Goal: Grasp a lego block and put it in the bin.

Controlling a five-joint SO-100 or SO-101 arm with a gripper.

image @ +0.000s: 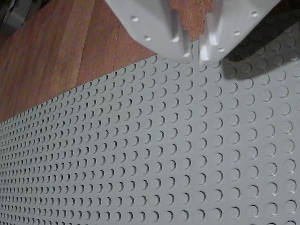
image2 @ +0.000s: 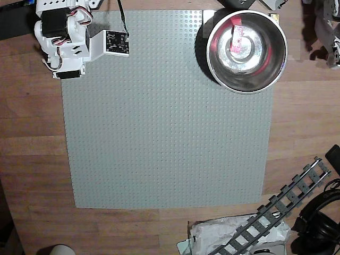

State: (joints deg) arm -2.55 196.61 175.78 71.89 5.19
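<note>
Gripper (image: 194, 47) tips blurred; lego block (image2: 237, 38) inside bin (image2: 215, 50).

Dim warm light, soft wrist-view blur

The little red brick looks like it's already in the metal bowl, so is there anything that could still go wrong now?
Little, probably. The brick lies inside the bowl, so the job looks done. Two small risks: the bowl sits at the baseplate's corner, overhanging its edge, so a bump from the arm might tip or slide it. And the gripper hangs low over the baseplate in the wrist view; a careless move could scrape the studs.
</note>
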